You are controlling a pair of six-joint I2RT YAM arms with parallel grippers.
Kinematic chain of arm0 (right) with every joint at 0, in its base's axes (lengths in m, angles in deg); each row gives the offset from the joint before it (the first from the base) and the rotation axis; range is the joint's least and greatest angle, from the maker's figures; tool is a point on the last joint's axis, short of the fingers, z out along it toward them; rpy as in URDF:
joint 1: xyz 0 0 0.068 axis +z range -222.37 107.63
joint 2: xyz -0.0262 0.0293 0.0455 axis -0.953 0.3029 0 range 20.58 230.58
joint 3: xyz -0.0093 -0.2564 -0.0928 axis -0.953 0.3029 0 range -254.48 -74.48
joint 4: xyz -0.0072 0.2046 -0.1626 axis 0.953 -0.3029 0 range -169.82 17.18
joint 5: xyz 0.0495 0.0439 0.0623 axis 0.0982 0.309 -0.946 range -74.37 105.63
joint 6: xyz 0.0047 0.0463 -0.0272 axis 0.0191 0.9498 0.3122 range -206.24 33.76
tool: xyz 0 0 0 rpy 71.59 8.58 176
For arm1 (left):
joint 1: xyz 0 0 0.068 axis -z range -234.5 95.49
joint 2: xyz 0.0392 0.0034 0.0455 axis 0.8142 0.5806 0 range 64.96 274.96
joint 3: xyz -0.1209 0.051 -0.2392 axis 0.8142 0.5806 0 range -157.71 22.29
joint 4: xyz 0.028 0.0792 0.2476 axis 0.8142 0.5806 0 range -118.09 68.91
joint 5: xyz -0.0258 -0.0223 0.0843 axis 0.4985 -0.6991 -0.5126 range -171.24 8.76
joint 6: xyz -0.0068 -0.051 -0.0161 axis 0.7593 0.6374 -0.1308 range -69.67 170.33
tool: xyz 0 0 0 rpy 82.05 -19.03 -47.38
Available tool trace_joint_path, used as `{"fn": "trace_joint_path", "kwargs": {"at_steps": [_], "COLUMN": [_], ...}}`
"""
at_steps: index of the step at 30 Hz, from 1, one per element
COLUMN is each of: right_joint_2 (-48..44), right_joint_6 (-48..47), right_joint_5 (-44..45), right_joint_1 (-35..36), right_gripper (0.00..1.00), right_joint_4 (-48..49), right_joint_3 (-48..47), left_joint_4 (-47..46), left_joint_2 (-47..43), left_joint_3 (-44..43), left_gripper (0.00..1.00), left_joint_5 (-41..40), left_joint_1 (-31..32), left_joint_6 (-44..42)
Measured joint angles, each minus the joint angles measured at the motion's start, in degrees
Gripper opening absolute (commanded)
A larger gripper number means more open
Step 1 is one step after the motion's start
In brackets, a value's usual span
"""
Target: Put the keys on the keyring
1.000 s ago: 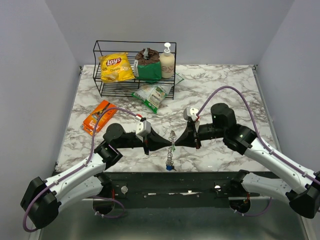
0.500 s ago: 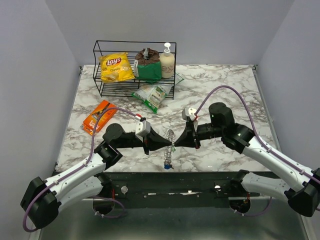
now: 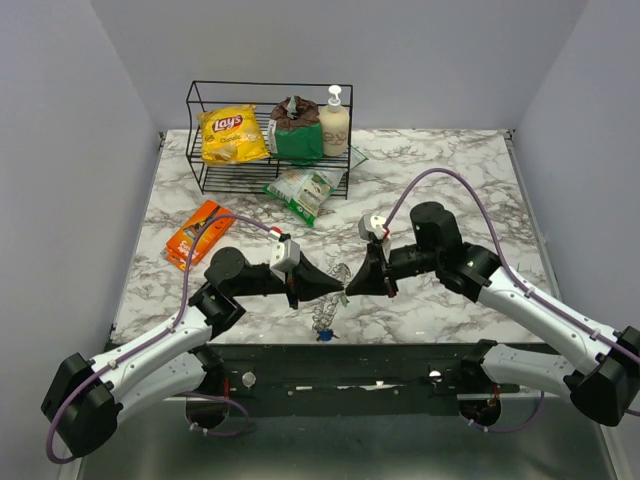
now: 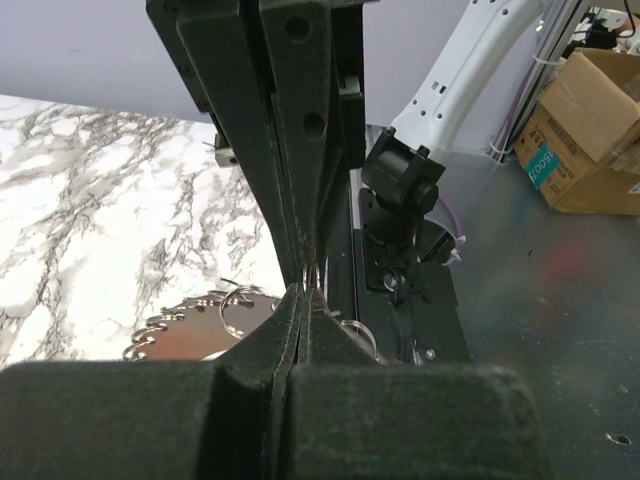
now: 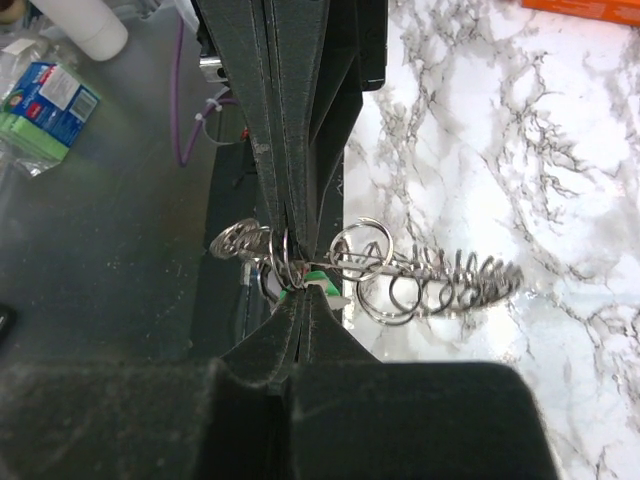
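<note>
My two grippers meet tip to tip above the table's front edge, left gripper (image 3: 339, 291) and right gripper (image 3: 351, 289), both shut. Between the tips hangs the keyring (image 3: 328, 308), a pale coil with metal split rings, sagging down to the left. A blue key (image 3: 322, 336) dangles at its lower end. In the right wrist view my right gripper (image 5: 300, 292) pinches split rings beside a green key (image 5: 320, 279), and the keyring's coil (image 5: 450, 275) stretches off to the right. In the left wrist view my left gripper (image 4: 305, 292) is shut on a thin ring, the keyring's coil (image 4: 175, 328) low left.
A black wire rack (image 3: 196, 118) at the back holds a Lay's bag (image 3: 232, 135), a green bag (image 3: 297, 135) and a soap bottle (image 3: 334, 120). A green-white packet (image 3: 302, 188) lies before it. An orange packet (image 3: 197, 232) lies at the left.
Both grippers stayed shut and tip to tip. The right arm pushed a little leftward, and the hanging coil bunched up and swung left, with the blue key following.
</note>
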Motion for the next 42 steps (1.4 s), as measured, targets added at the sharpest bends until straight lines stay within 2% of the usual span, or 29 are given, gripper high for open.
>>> {"fn": "trace_joint_path", "kwargs": {"at_steps": [4, 7, 8, 9, 11, 12, 15, 18, 21, 25, 42], "right_joint_2": [1.05, 1.05, 1.05, 1.01, 0.87, 0.59, -1.18, -3.91, -6.82, -9.27, -9.51], "right_joint_6": [0.0, 0.04, 0.15, 0.15, 0.37, 0.55, 0.48, 0.66, 0.57, 0.57, 0.83], "right_joint_5": [-0.94, -1.05, -1.03, -0.96, -0.68, -0.24, 1.55, 4.31, 7.5, 10.95, 15.41], "right_joint_1": [0.07, 0.09, 0.09, 0.11, 0.22, 0.24, 0.24, 0.24, 0.24, 0.24, 0.24], "right_gripper": [0.1, 0.23, 0.29, 0.41, 0.56, 0.69, 0.86, 0.95, 1.0, 1.0, 1.0], "right_joint_4": [0.11, 0.07, 0.04, -0.13, -0.55, -0.81, -1.38, -1.86, -2.16, -2.25, -2.43], "right_joint_3": [-0.37, -0.44, -0.44, -0.44, -0.44, -0.42, -0.42, -0.39, -0.24, -0.11, 0.81], "left_joint_4": [-0.79, -1.2, -1.44, -1.75, -2.8, -3.1, -3.37, -3.37, -3.34, -3.34, -2.67], "left_joint_2": [0.24, 0.26, 0.26, 0.26, 0.2, 0.17, 0.02, -0.24, -0.48, -0.5, 0.59], "left_joint_3": [-0.02, -0.02, 0.0, -0.02, -0.07, -0.11, -0.11, -0.11, -0.11, -0.11, -0.15], "left_gripper": [0.0, 0.0, 0.0, 0.0, 0.0, 0.0, 0.0, 0.0, 0.0, 0.0, 0.0], "left_joint_5": [-0.02, -0.02, -0.07, -0.17, -0.28, -0.33, -0.68, -1.2, -1.42, -1.55, -3.78], "left_joint_1": [0.0, 0.0, 0.0, 0.0, 0.0, 0.0, 0.0, 0.02, 0.0, 0.0, 0.0], "left_joint_6": [0.26, 0.42, 0.42, 0.42, 0.35, 0.37, 0.17, -0.11, -0.39, -0.61, -1.97]}}
